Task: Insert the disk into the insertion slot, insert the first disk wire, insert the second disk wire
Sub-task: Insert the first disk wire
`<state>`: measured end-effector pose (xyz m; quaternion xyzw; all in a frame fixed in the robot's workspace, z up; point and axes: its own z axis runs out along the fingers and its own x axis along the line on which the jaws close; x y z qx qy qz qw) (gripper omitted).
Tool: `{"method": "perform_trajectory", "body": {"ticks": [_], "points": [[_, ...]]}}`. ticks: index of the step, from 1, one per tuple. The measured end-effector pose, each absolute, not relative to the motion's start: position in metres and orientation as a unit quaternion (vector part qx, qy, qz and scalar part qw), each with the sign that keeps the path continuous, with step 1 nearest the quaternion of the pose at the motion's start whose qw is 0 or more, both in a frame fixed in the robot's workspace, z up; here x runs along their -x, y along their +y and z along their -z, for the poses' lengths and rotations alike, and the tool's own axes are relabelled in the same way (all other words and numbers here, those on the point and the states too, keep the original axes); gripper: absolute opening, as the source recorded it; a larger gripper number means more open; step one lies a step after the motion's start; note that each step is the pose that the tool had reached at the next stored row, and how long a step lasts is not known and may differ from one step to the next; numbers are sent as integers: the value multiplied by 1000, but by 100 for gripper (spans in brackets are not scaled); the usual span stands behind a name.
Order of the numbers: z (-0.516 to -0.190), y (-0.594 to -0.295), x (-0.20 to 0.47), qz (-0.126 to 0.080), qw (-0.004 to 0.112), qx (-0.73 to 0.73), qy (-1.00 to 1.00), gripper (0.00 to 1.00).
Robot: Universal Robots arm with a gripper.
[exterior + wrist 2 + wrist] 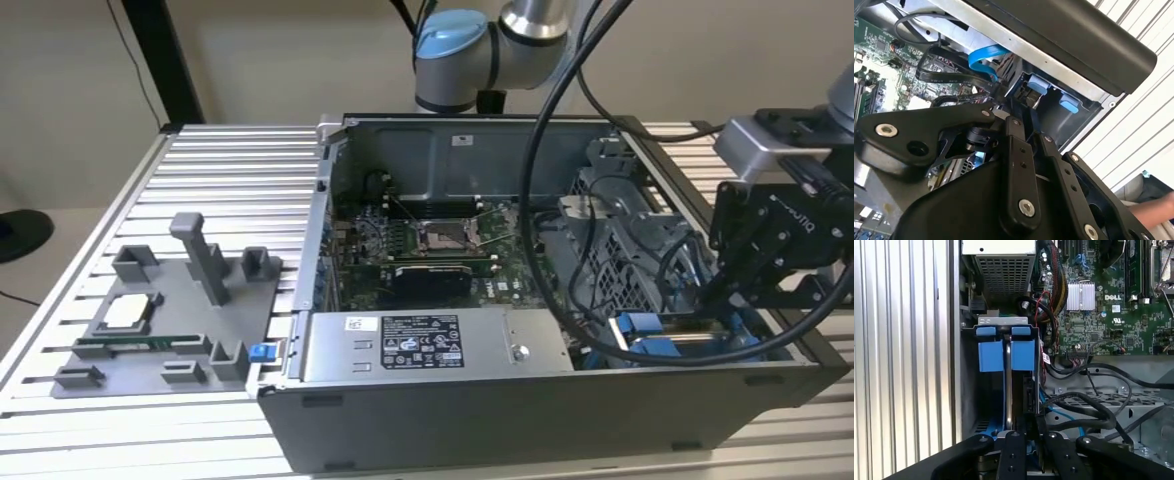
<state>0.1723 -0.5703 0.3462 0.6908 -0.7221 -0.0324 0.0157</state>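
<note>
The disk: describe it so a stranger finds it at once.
Find the open computer case on the slatted table, then its near corner at the exterior view's right, beside the labelled power supply box. There the disk sits in a grey metal bay; unlike the black cables nearby, it wears a bright blue frame with two end tabs.

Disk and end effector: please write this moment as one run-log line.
disk: seated in insertion slot | end effector: down at disk, inside computer case | black cables: lie beside slot
</note>
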Motion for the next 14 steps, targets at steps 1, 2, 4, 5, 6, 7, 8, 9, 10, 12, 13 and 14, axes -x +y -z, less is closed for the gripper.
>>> {"method": "perform_trajectory", "body": {"ticks": [1, 2, 4, 5, 6, 7, 8, 9, 10, 12, 13, 14], "points": [[-346, -570, -172, 32, 16, -691, -722, 0], [-346, -570, -172, 33, 16, -691, -722, 0], [-346, -569, -172, 33, 16, -691, -722, 0], [-346, -568, -172, 32, 16, -691, -722, 0], [-345, -568, -172, 33, 16, -690, -723, 0], [-345, -567, -172, 33, 16, -689, -724, 0], [-345, -567, -172, 33, 15, -686, -727, 0], [-344, -567, -172, 33, 15, -683, -730, 0], [-344, -567, -172, 33, 15, -680, -733, 0], [-344, -567, -172, 33, 15, -676, -736, 0], [-343, -567, -173, 33, 15, -675, -737, 0], [-343, -567, -173, 33, 15, -674, -738, 0]]}}
